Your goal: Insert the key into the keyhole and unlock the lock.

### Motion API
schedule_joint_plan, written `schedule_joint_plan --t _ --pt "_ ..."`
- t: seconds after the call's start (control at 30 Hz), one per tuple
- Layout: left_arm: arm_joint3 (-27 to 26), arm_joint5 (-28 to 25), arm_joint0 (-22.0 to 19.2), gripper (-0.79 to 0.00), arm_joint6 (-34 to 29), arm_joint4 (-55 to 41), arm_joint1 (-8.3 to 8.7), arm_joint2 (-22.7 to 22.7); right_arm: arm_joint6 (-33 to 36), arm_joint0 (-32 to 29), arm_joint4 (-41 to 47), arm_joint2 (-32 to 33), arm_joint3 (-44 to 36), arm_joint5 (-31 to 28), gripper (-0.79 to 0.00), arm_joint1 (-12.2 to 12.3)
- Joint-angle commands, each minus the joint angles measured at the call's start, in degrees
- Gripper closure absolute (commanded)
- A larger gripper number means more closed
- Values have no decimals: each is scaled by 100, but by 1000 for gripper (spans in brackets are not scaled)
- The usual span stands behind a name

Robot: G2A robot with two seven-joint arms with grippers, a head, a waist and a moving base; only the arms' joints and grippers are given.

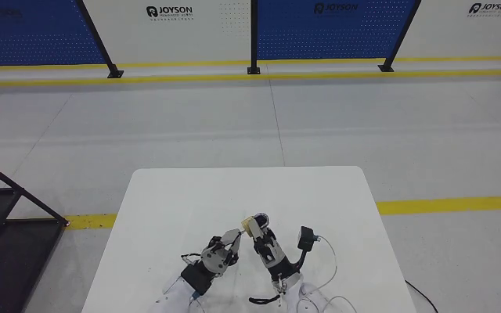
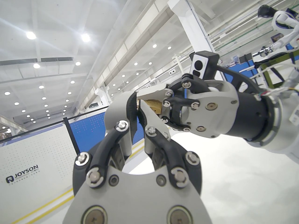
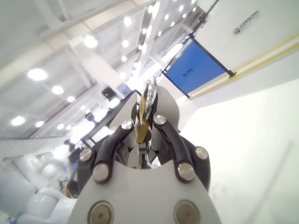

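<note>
Brass lock (image 3: pixel 141 127) sits clamped between the closed fingers of the right gripper (image 3: pixel 146 104), held above the white table (image 1: pixel 196 203) near its front edge. The left gripper (image 2: pixel 137 110) meets it tip to tip, fingers pinched nearly together on the key (image 2: pixel 138 103) (only a brass sliver shows), right at the lock's body.

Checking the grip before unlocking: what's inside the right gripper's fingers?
A brass padlock is clamped between the right gripper's fingers, its silver shackle poking out past the tips. The fingers cover its sides, so the keyhole can't be seen.
</note>
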Motion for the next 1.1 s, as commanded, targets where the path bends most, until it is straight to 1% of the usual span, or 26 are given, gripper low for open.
schedule_joint_plan --t 0.0,0.07,0.1,0.17,0.2,0.27,0.37,0.43,0.5,0.57,0.6,0.63,0.7,0.8,0.9,0.97,1.0,1.07 --pt "10 114 -9 0 44 67 9 -15 4 -1 3 -1 -1 -8 0 -1" --pt "18 181 -8 0 55 103 16 -24 9 -2 8 0 1 -15 0 -1" --pt "12 101 1 0 70 53 17 -9 7 -2 4 3 2 -9 0 -2" --pt "-6 107 0 0 100 25 23 -24 2 -4 -5 3 -2 -9 0 -3" --pt "-19 19 15 -175 116 -51 23 -13 -3 -5 -12 3 -2 -15 0 -3" --pt "-45 -32 32 -785 141 -147 25 -21 -4 -8 -12 3 0 -7 0 -4" --pt "-100 -329 83 -785 185 -439 28 -22 -5 6 6 20 13 2 0 -5" --pt "-175 -885 167 -785 129 -828 35 -16 28 28 58 47 55 44 0 -6" --pt "-241 -1259 279 -785 -1 -1082 78 -140 188 82 129 80 136 193 0 -6" --pt "-430 -1670 431 -785 -189 -1275 142 -318 398 144 225 90 190 358 0 -10" --pt "-494 -1861 555 -785 -392 -1395 184 -449 543 184 240 99 247 497 0 -10" --pt "-663 -2033 658 -785 -545 -1452 229 -588 695 225 256 94 282 631 0 -13" --pt "-938 -2382 972 -785 -998 -1659 329 -940 1099 326 234 52 374 956 0 -21" --pt "-1559 -2922 1511 -785 -1780 -2107 465 -1485 1706 466 165 -94 514 1370 0 -44" --pt "-2198 -3606 2062 -785 -2749 -2902 574 -1994 2375 638 -43 -357 680 1775 0 -85" --pt "-2486 -3999 2405 -785 -3474 -3505 633 -2271 2689 756 -253 -563 795 2060 0 -127" --pt "-2633 -4066 2527 -785 -3848 -3781 660 -2435 2803 815 -364 -672 869 2220 0 -153" --pt "-2871 -4247 2763 -785 -4565 -4381 701 -2616 2902 941 -526 -863 982 2500 0 -215"
